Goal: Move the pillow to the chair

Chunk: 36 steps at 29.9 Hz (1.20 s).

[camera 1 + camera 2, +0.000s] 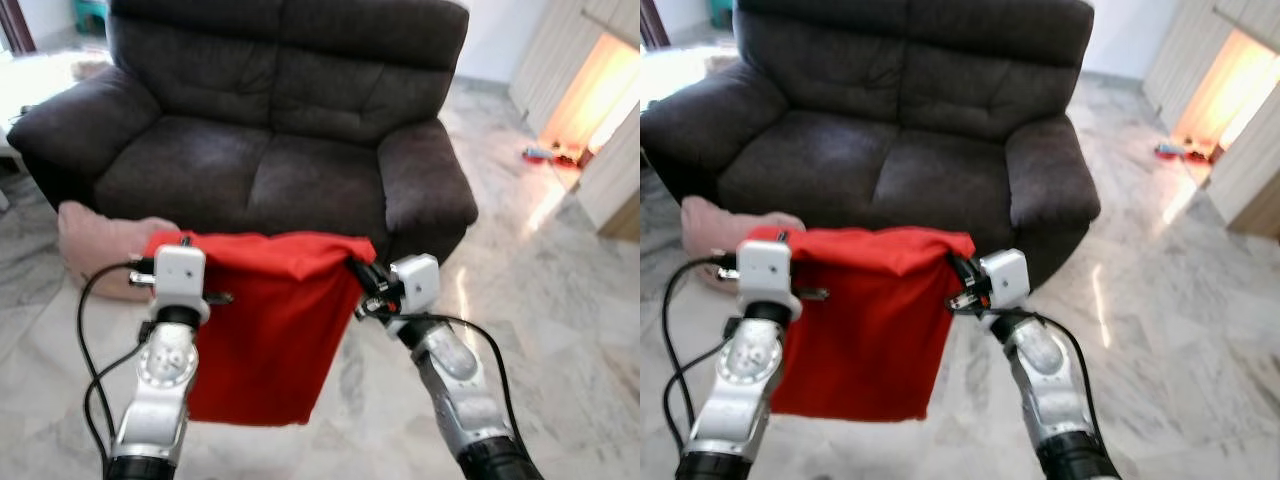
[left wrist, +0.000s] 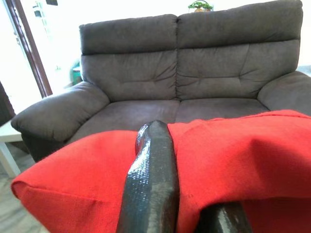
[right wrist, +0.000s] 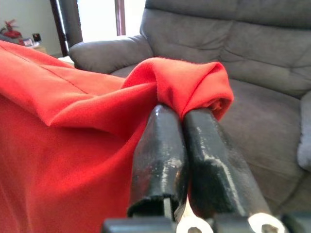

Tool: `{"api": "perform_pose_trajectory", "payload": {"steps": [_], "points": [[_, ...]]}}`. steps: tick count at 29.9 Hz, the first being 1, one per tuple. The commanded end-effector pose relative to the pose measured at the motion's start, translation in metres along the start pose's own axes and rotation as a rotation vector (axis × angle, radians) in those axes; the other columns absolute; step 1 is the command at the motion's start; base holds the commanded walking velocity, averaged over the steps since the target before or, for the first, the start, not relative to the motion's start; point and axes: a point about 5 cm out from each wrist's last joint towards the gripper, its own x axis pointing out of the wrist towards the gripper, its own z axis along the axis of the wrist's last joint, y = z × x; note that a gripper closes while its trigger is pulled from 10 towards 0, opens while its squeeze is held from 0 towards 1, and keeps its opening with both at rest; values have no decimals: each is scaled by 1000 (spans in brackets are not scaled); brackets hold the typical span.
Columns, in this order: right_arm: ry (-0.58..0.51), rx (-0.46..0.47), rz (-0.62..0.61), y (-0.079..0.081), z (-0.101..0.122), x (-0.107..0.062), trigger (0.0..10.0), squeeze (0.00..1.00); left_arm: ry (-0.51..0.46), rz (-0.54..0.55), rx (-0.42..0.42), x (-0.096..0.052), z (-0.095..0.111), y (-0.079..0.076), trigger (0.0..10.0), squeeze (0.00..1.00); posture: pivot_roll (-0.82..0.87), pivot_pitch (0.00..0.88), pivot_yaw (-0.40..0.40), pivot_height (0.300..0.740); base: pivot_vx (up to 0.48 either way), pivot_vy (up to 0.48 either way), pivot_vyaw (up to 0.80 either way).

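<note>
One red pillow [image 1: 268,330] is being held up in the air, hanging limp like a loose cover, stretched between two grippers right in front of the sofa. Its upper left corner is pinched by the left gripper [image 1: 182,243], whose jaws are pressed together with the red cloth bunched between them, as seen in the left wrist view. The upper right corner is pinched by the right gripper [image 1: 362,275], and there the cloth is rolled into a small knot just past the tips of jaws clamped tight on it, shown clearly in the right wrist view.

One dark brown two-seat sofa [image 1: 270,120] is straight ahead, its seat cushions bare. One pink cushion [image 1: 100,245] is lying on the marble floor [image 1: 560,330] against the sofa's front, just beside the left arm and partly hidden behind the red pillow. A white table [image 2: 6,145] edge is seen next to the sofa's arm. A few small colourful items [image 1: 548,154] are scattered on the floor far off to the right, near a bright doorway; too small to identify.
</note>
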Motion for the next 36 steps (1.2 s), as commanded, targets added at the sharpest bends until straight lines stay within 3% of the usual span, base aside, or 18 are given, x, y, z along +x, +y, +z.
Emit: {"api": "perform_pose_trajectory", "payload": {"steps": [1,8,21,36], "points": [[-86,-31,1,-3,21,7,10000,0,-89,-10,-10,6,18,-3,10000,0,122,32,-162,740,0,-266,0],[-90,-16,-26,-5,21,8,10000,0,-91,-10,-4,5,18,-3,10000,0,128,24,-162,740,0,-226,0],[-116,-11,-105,-12,25,10,10000,0,-57,-38,-95,-4,14,-7,10000,0,129,14,-158,740,0,0,0],[-125,-15,-102,-8,24,9,10000,0,-90,-26,-72,-6,21,-1,10000,0,128,0,-147,740,184,0,0]]}}
